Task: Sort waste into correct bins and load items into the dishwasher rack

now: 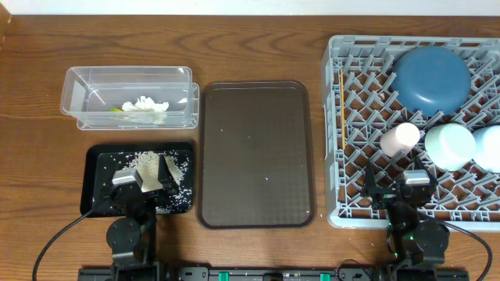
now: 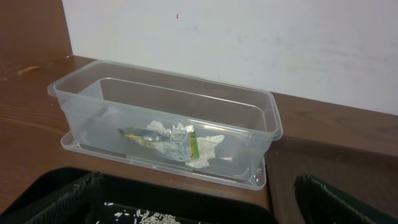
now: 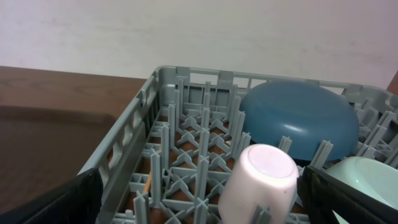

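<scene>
A pink cup (image 3: 261, 180) lies tipped in the grey rack (image 3: 134, 134); a blue bowl (image 3: 298, 121) behind it, a mint bowl (image 3: 364, 177) to its right.

- One grey rack (image 1: 334, 140), one brown tray (image 1: 254, 156), one clear tub (image 1: 129, 72) and one black tray (image 1: 98, 168) are sitting here.
- Three bowls are showing: blue bowl (image 1: 431, 80), mint-green bowl (image 1: 448, 146), light-blue bowl (image 1: 488, 148).
- One pink cup (image 1: 400, 139), one chopstick (image 1: 342, 109), one tissue (image 1: 146, 105), one wrapper (image 2: 135, 134) and one rice heap (image 1: 148, 162) are showing.
</scene>
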You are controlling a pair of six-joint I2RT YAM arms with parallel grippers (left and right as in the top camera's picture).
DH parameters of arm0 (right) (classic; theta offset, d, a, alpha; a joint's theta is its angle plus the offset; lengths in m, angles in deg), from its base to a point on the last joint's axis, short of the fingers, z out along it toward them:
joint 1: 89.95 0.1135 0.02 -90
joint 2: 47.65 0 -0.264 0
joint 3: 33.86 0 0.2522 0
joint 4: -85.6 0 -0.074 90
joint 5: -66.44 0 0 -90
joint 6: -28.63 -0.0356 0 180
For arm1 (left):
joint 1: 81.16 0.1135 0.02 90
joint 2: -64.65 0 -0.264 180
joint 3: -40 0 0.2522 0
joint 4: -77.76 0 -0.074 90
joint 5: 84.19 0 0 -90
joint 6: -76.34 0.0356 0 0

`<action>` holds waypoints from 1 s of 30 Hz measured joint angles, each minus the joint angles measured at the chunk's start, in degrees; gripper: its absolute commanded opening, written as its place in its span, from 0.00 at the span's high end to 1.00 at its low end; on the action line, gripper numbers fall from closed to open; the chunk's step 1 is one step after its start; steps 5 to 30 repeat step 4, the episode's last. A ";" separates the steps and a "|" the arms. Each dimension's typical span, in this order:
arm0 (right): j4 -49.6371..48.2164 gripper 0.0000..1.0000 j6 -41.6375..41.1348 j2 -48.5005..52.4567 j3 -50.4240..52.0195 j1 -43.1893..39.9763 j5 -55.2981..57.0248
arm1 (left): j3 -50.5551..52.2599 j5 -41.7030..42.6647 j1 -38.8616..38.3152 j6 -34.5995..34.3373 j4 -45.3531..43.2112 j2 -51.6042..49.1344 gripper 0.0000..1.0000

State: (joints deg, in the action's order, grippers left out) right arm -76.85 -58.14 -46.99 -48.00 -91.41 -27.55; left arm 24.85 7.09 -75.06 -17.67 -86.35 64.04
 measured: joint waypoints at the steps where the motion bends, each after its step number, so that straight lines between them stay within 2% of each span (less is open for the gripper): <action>1: 0.02 0.01 0.00 0.00 0.00 0.00 0.00 | 0.00 0.00 0.00 0.00 0.00 0.00 0.01; 30: 0.02 0.01 0.02 0.00 0.00 0.00 -0.02 | 0.00 0.00 0.00 0.00 0.02 0.00 0.01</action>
